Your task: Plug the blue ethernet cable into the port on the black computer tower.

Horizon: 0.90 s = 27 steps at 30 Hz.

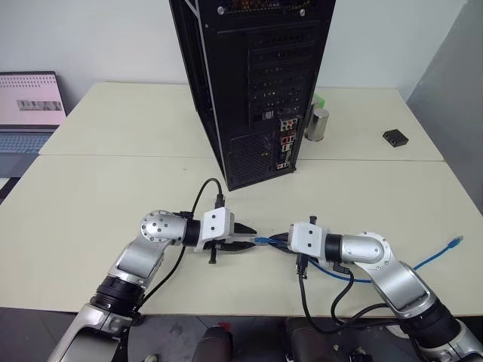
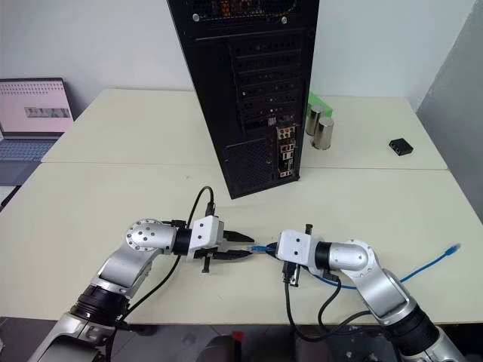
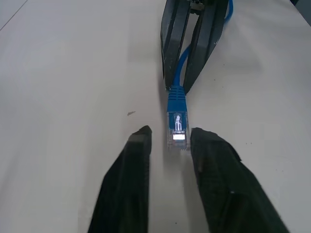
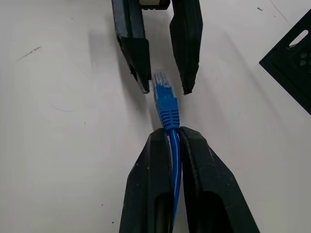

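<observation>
While my right gripper (image 4: 167, 138) is clamped on the thin bright blue ethernet cable (image 4: 166, 109) just behind its clear plug, my left gripper (image 3: 170, 141) flanks that plug tip, fingers narrowly parted; contact I cannot confirm. Beyond both, the tall black computer tower (image 1: 253, 83) stands on the cream table (image 1: 90, 204).

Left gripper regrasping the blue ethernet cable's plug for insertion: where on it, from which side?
Grip the clear plug at its front end, straddling its side faces, approaching head-on opposite the right gripper, which is shut on the blue ethernet cable. The plug juts free, and the left gripper already brackets its tip.
</observation>
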Each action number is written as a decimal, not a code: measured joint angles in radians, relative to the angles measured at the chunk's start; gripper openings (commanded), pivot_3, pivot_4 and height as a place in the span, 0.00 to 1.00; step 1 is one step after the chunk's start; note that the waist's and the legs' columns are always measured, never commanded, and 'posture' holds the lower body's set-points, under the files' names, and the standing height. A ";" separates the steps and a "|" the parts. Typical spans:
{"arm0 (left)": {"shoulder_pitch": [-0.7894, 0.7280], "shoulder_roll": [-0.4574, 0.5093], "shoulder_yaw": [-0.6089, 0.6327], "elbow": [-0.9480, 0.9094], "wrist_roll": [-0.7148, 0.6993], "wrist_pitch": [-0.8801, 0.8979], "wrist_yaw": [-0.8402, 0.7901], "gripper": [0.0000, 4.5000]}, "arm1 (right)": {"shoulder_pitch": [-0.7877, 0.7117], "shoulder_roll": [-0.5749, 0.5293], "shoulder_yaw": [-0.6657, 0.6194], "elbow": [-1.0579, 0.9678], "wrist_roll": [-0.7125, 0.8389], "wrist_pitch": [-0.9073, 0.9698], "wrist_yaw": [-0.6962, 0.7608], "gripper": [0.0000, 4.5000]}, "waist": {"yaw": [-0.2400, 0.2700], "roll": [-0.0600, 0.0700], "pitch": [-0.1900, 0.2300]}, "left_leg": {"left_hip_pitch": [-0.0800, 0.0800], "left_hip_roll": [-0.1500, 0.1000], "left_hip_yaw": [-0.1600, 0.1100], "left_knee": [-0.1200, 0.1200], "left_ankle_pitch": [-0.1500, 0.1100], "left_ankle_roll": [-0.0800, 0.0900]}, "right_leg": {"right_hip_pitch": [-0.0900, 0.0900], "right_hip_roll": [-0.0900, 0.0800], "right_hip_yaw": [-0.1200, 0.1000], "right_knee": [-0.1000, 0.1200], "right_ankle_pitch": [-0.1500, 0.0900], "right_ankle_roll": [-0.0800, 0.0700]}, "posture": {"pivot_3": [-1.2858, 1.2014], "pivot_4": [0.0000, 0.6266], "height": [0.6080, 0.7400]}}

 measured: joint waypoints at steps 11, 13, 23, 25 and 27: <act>0.000 0.000 -0.009 0.001 0.009 -0.002 0.007 0.06 | -0.001 0.003 0.000 0.000 -0.017 0.000 0.000 0.00 | 0.000 0.000 0.000 | 0.000 0.000 0.000 0.000 0.000 0.000 | 0.000 0.000 0.000 0.000 0.000 0.000 | 0.52 0.24 1.00; 0.000 0.000 -0.009 0.001 0.011 -0.003 0.007 0.06 | -0.001 0.005 0.000 0.000 -0.020 0.001 -0.001 0.00 | 0.000 0.000 0.000 | 0.000 0.000 0.000 0.000 0.000 0.000 | 0.000 0.000 0.000 0.000 0.000 0.000 | 0.52 0.24 1.00; 0.000 -0.002 -0.011 0.016 0.024 -0.044 0.007 0.06 | -0.003 -0.010 -0.012 -0.012 0.015 0.022 0.049 0.42 | 0.000 0.000 0.000 | 0.000 0.000 0.000 0.000 0.000 0.000 | 0.000 0.000 0.000 0.000 0.000 0.000 | 0.52 0.24 1.00; 0.000 -0.002 -0.011 0.016 0.024 -0.049 0.007 0.06 | -0.003 -0.019 -0.022 -0.021 0.017 0.021 0.054 0.52 | 0.000 0.000 0.000 | 0.000 0.000 0.000 0.000 0.000 0.000 | 0.000 0.000 0.000 0.000 0.000 0.000 | 0.52 0.24 1.00; 0.001 -0.003 -0.010 0.017 0.024 -0.066 0.008 0.06 | -0.002 -0.029 -0.034 -0.027 0.028 0.031 0.059 0.60 | 0.000 0.000 0.000 | 0.000 0.000 0.000 0.000 0.000 0.000 | 0.000 0.000 0.000 0.000 0.000 0.000 | 0.52 0.24 1.00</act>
